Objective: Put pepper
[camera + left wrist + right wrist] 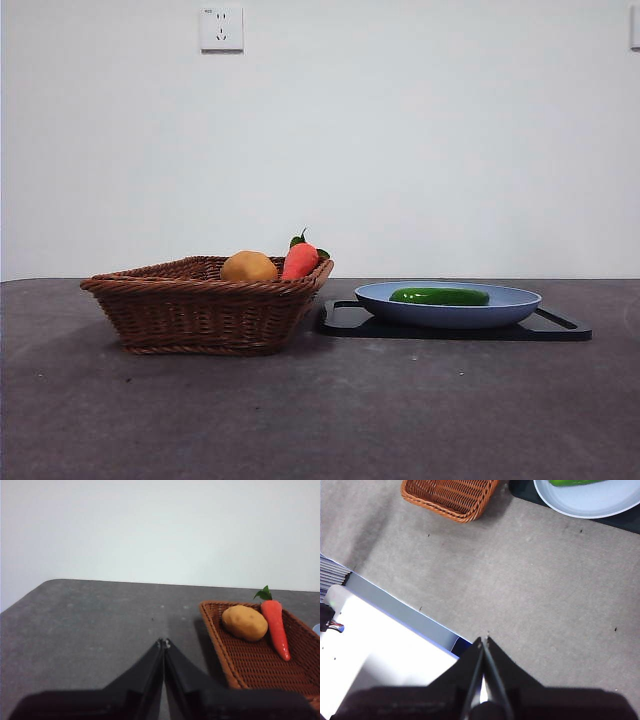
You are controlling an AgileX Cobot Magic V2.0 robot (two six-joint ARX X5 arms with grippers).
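The glossy dark-green pepper (pixel 440 296) lies on the blue plate (pixel 450 312), which sits on a black tray (pixel 560 328) at the right of the table. A slice of the pepper (pixel 570 482) and the plate (pixel 590 500) also shows in the right wrist view. My left gripper (pixel 163 642) is shut and empty above the table, beside the wicker basket (pixel 240 670). My right gripper (pixel 483 641) is shut and empty, well back from the plate near the table's front edge. Neither gripper shows in the front view.
The brown wicker basket (pixel 200 310) stands left of the tray and holds an oval tan potato (pixel 248 267) and an orange-red vegetable with green leaves (pixel 300 258). A white and blue box (pixel 380 645) lies below my right gripper.
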